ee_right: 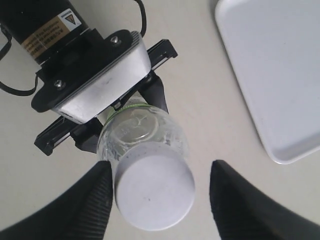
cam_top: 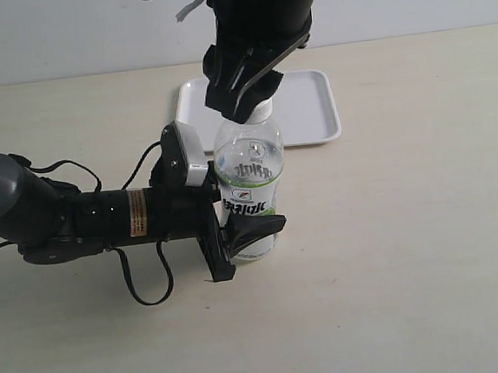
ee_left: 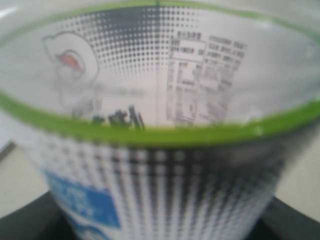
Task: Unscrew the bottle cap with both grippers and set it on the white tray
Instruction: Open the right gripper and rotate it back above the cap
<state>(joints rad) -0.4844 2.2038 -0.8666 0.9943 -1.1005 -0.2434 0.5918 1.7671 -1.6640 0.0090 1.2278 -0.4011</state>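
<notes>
White bottle cap (ee_right: pixel 154 192) has room between right tool's (ee_right: pixel 159 169) spread fingers (left tool (cam_top: pixel 248 228) clamps bottle (cam_top: pixel 249 165)).

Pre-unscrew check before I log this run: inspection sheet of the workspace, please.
Surface: beige tabletop, no spills seen.
Job's things: bottle upright, bottle cap on; white tray behind it, nothing in its visible part.
Clutter: nothing seen.
Grippers: left gripper clamped on the bottle low down; right gripper open around the bottle cap, gap on one side.
Cables: black cables loop onto the tabletop.
Surroundings: pale wall.
</notes>
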